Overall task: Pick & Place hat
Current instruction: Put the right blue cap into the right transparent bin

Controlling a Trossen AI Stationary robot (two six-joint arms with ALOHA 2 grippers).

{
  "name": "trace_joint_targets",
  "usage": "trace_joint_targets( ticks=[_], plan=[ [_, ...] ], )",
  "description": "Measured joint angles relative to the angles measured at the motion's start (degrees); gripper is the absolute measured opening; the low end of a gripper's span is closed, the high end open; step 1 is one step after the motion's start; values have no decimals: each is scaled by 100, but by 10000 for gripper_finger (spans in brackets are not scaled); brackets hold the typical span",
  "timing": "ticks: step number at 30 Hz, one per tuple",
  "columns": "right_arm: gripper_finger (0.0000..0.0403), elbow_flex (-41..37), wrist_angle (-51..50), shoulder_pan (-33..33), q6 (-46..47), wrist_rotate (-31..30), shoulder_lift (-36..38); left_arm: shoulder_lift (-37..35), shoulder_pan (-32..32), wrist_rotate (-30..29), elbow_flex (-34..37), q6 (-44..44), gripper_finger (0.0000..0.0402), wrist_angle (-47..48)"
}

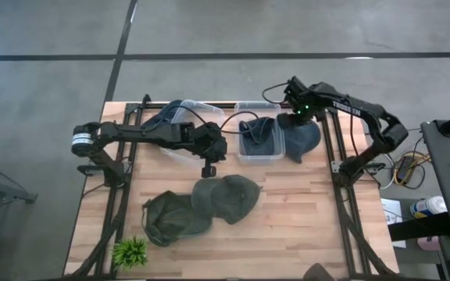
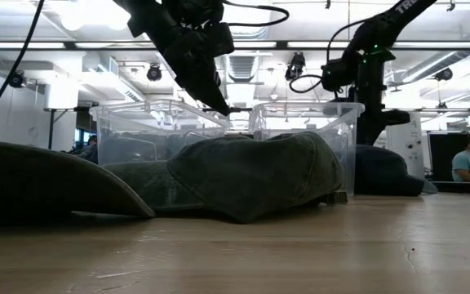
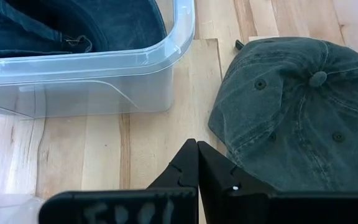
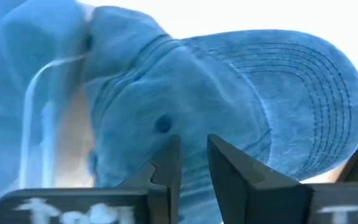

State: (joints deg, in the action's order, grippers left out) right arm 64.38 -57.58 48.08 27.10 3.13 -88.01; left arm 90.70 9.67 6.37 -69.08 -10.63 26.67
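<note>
Two olive-green hats (image 1: 226, 197) (image 1: 174, 217) lie crown up on the wooden table, toward its near side. A blue hat (image 1: 305, 140) rests on the table right of a clear bin (image 1: 244, 156), which holds another blue hat (image 1: 260, 134). My right gripper (image 4: 193, 155) hangs nearly shut above the outer blue hat (image 4: 229, 93), pointing down, with nothing between its fingers. My left gripper (image 3: 197, 149) is shut and empty, slanting down above bare table between the bin (image 3: 104, 81) and the nearer green hat (image 3: 291, 118).
A second clear bin (image 1: 180, 148) stands left of the first, with dark blue cloth beside it. A small green plant (image 1: 130, 251) sits at the near left corner. Black rails run along both table sides. A person (image 2: 467, 163) sits in the room behind.
</note>
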Motion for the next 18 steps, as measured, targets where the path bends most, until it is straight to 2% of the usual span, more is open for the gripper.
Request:
trace_joint_targets(
  ticks=[7,13,18],
  plan=[
    [60,-1,-78,-107,-533,447,445,0,2,0,0,1,0,5],
    [59,-63,-354,-104,48,184,590,0,1,0,0,-24,0,1],
    [75,-140,-243,-231,-156,461,547,0,0,0,0,-26,0,-3]
  ],
)
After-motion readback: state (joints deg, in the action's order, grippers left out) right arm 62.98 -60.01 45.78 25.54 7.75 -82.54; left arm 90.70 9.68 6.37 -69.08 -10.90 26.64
